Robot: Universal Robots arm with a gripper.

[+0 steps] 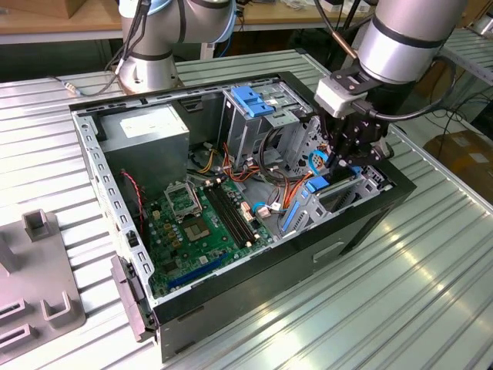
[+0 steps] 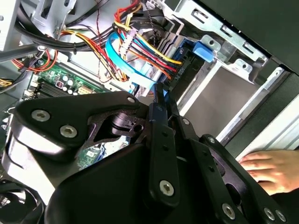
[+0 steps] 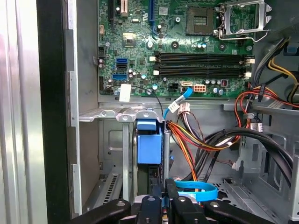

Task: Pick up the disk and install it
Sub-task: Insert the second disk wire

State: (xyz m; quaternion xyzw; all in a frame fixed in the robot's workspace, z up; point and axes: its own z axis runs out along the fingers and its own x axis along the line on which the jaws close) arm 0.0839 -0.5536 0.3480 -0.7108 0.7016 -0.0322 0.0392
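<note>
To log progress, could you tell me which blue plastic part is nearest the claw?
The blue-railed grey metal disk, at the claw's tips; the blue plastic bracket sits apart atop the drive cage.

**Count by kind**

- Robot arms: two in the exterior view, one working arm (image 1: 408, 38) and one parked behind (image 1: 166, 31).
- Gripper (image 1: 350, 146): one.
- Open computer case (image 1: 370, 223): one.
- Motherboard (image 3: 187, 46): one, with four memory slots (image 3: 201, 64) and one CPU socket (image 3: 243, 18).
- Power supply (image 1: 146, 135): one.
- Blue bracket on the drive cage (image 1: 250, 100): one.
- Disk (image 3: 149, 144): one.
- Person's hand (image 2: 273, 170): one.
- Grey fixture (image 1: 35, 285): one.
</note>
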